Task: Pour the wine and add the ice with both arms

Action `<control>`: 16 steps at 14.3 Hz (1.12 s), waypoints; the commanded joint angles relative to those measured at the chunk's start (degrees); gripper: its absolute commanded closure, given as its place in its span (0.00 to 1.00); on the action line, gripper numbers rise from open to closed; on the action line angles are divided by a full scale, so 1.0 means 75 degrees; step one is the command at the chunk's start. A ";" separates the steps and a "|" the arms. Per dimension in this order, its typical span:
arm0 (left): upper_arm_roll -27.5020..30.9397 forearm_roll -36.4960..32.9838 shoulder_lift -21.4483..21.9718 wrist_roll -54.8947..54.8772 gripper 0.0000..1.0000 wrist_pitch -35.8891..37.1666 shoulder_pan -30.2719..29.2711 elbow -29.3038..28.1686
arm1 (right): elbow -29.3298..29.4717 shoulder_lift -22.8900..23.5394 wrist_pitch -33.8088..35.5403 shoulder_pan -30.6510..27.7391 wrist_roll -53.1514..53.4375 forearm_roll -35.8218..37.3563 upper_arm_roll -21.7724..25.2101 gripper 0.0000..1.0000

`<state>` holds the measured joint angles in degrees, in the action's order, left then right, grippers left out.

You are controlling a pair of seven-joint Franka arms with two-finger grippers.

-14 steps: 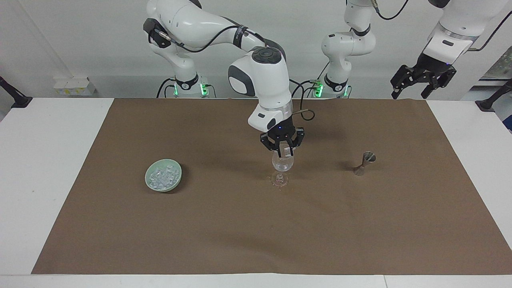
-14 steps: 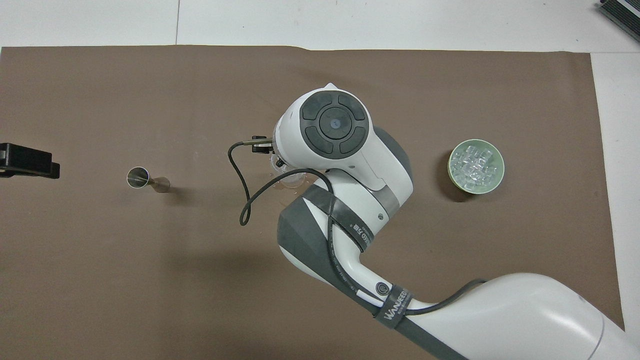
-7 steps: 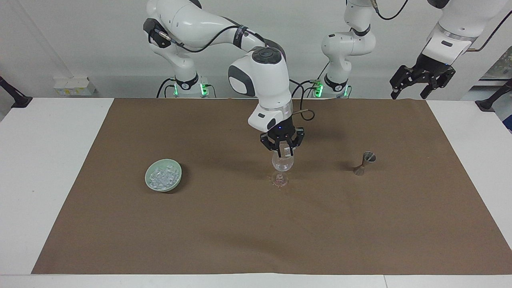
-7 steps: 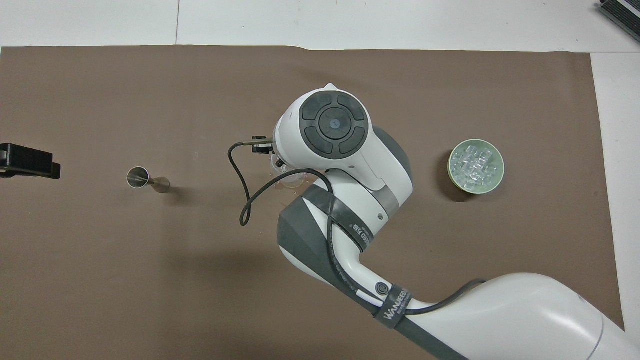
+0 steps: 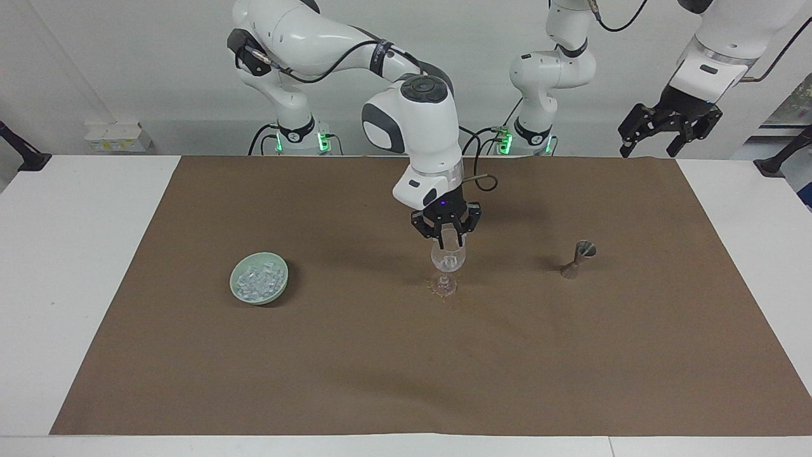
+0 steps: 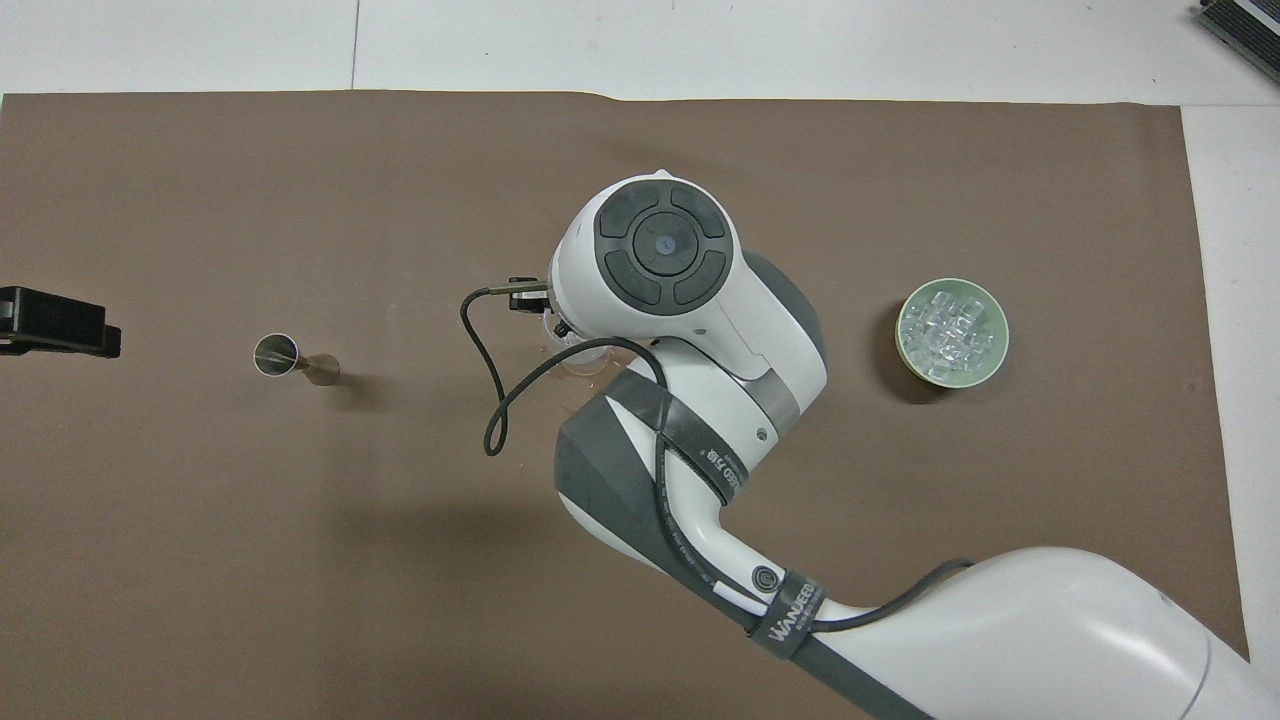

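The facing view shows the right gripper (image 5: 446, 239) poised at the rim of the stemmed glass (image 5: 448, 258), claw narrowed on a small clear ice cube (image 5: 449, 237); overhead, that arm's wrist hides both, leaving a sliver of glass (image 6: 583, 357) showing. The green bowl (image 5: 259, 278), at nine o'clock from the glass, is full of ice (image 5: 260, 280). The jigger (image 5: 578, 258) stands at three o'clock. The left gripper (image 5: 669, 130) waits aloft, claw spread
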<state>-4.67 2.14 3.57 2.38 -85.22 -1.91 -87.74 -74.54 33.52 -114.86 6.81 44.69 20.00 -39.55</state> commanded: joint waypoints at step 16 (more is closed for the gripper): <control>0.0002 -0.0051 0.0145 -0.0117 0.00 -0.0052 0.0044 -0.0185 | -0.0151 -0.1549 0.1451 -0.0181 0.0322 -0.0181 0.0408 0.00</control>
<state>-4.83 2.14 3.57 2.23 -85.22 -1.89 -87.74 -73.95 24.61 -105.42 5.79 45.88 19.76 -38.69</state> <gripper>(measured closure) 0.000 0.291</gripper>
